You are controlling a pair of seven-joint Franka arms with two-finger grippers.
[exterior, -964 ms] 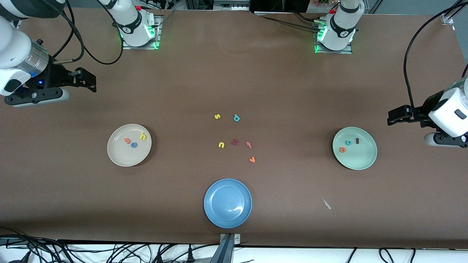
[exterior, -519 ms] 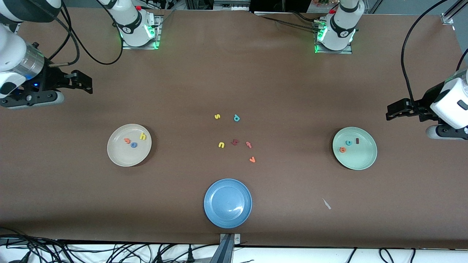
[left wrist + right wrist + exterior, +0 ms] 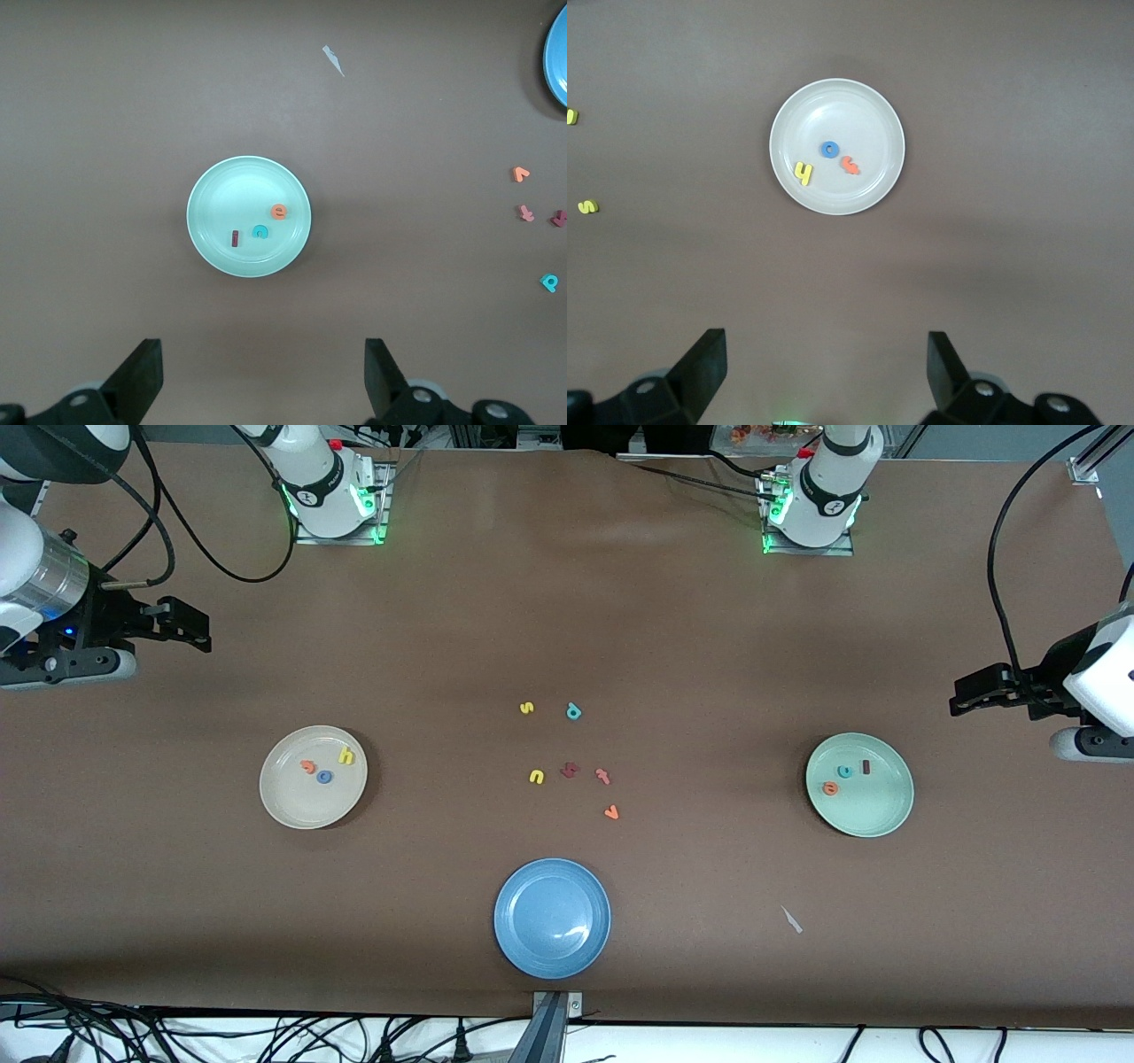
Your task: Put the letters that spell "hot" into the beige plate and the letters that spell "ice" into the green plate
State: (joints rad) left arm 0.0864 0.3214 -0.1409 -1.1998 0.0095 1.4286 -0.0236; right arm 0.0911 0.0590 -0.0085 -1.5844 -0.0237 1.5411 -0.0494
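**Both words sit in their plates, both grippers up and empty**

You have the beige plate (image 3: 313, 777) toward the right arm's end of the table, and in it lie the yellow "h" (image 3: 346, 756), the blue "o" (image 3: 324, 777) and the orange "t" (image 3: 307, 766), close together near the plate's middle. Toward the left arm's end you see the green plate (image 3: 859, 785) holding the dark red "i" (image 3: 866, 765), the teal "c" (image 3: 845, 771) and the orange "e" (image 3: 829, 787).

Your right gripper (image 3: 186, 627) hangs in the air over bare table at the right arm's end, its fingers (image 3: 700, 367) spread wide apart with nothing between them. Your left gripper (image 3: 974, 693) hangs over bare table at the left arm's end, fingers (image 3: 137, 376) likewise wide apart and empty.

Between the two plates, loose letters lie on the brown table (image 3: 567, 602): a yellow "s" (image 3: 526, 708), a teal "p" (image 3: 573, 711), a yellow "u" (image 3: 536, 777), a dark red angular letter (image 3: 569, 770), a salmon-pink letter (image 3: 603, 776) and an orange "v" shape (image 3: 610, 812). The blue plate (image 3: 552, 918) sits nearest the front camera, with nothing in it.
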